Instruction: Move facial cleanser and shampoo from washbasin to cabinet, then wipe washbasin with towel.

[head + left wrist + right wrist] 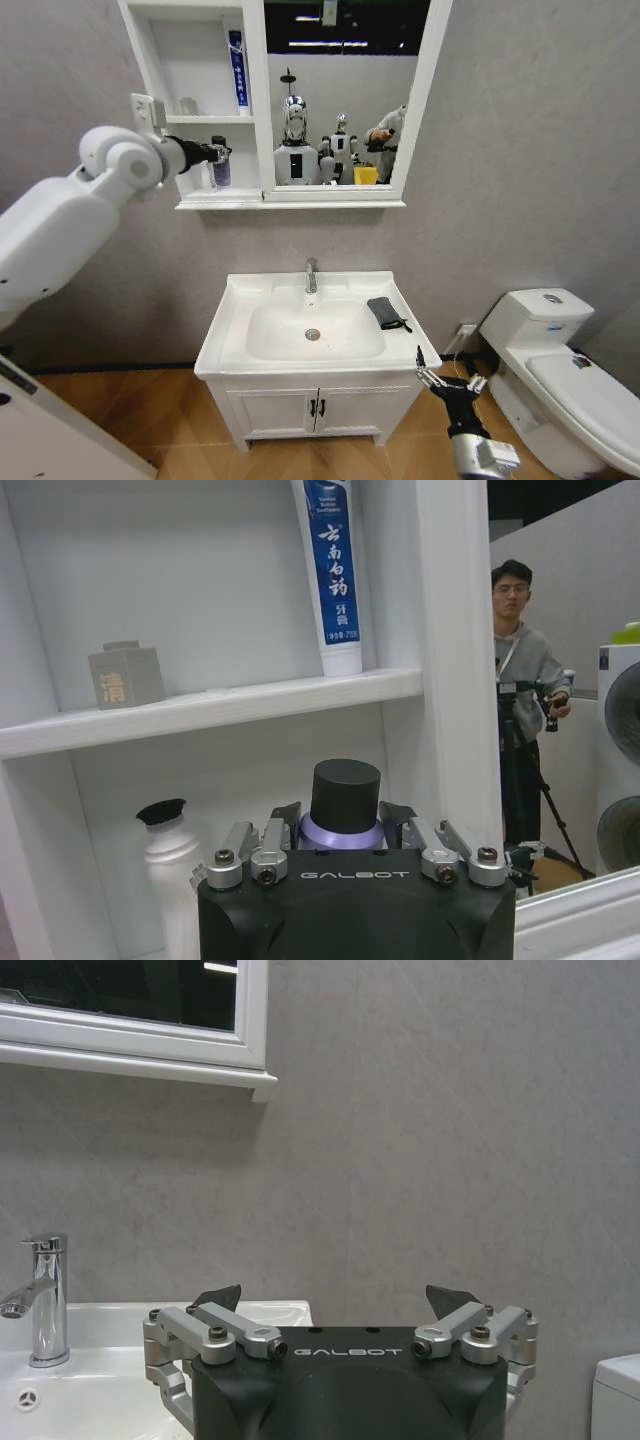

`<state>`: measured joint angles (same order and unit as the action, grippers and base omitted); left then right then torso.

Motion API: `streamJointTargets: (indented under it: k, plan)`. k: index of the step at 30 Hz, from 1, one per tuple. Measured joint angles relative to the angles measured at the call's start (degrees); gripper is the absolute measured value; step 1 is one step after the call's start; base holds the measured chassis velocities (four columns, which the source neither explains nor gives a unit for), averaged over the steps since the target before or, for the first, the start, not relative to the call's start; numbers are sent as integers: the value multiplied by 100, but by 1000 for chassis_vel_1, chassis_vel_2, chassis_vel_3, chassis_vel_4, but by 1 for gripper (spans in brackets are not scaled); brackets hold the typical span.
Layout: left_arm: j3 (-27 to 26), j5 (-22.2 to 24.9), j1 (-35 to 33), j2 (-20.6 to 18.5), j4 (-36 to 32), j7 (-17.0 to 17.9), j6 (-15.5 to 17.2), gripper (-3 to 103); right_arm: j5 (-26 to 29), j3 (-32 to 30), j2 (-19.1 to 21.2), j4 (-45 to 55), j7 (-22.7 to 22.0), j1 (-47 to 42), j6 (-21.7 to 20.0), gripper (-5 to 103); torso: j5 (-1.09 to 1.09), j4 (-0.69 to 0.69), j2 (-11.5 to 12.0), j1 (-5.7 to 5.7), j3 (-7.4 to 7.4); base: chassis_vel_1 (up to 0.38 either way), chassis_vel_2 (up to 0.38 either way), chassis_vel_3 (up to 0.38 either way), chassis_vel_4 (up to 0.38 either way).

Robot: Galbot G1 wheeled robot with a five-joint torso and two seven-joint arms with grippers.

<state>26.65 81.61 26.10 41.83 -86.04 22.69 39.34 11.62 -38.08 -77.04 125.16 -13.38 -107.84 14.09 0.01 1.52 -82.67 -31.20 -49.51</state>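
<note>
Right claw: my right claw (447, 378) hangs low beside the front right corner of the washbasin (230, 330), its fingers spread wide and holding nothing; I leave it parked.
Towel: the dark towel (386, 312) lies folded on the basin's right ledge, near the tap (311, 276). Wiping is not yet begun.
Basin top: I see no bottles left on the ledge around the oval bowl, so I judge the carrying stage nearly done.
Left claw: my left claw (345, 830) is raised into the lowest compartment of the cabinet (258, 205), clenched round a lilac bottle with a black cap (345, 798).
Step in hand: setting this bottle on the bottom shelf. I would lower until the base bears fully on the shelf, keep it upright, then release and back straight out.
Watch: a white bottle with a black cap (168, 855) stands just beside mine, toward the compartment's side wall; I must not nudge it when the fingers part.
Shelf above: a tube with a blue label (333, 575) stands cap down, and a small grey box (126, 675) sits apart from it.
Room: grey walls, wood-pattern floor, a white toilet (560, 355) to the right, mirror (340, 90) beside the shelves.
</note>
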Motion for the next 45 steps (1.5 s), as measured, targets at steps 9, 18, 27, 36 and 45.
streamJointTargets:
  k: [9, 18, 27, 36, 45]
  plan:
    - [214, 182, 285, 1051, 1417, 168, 132, 42, 114, -56, 31, -156, 28, 59, 77, 100, 0, 0, 0, 0, 0, 0, 0, 0, 0]
    - [177, -220, 189, 1432, 2007, 156, 52, 42, 170, -93, 45, -206, 29, 80, 84, 100, -1, -1, 0, 0, 0, 0, 0, 0, 0]
    - [-53, -67, -40, 1597, 2312, 349, 2, 42, 168, -117, 47, -252, 29, 36, 117, 100, -1, -1, 0, 0, 1, 0, 0, 0, 0]
    - [-215, 69, -179, 1522, 2228, 461, 2, 68, 140, -93, 45, -265, 28, 52, 116, 100, 0, 1, 0, 1, 1, 0, 0, 0, 0]
    - [-601, 322, -879, 376, 609, 618, -33, 94, 100, -48, 57, -250, 21, 71, 84, 100, -2, 0, 0, 1, 1, 0, 0, 0, 0]
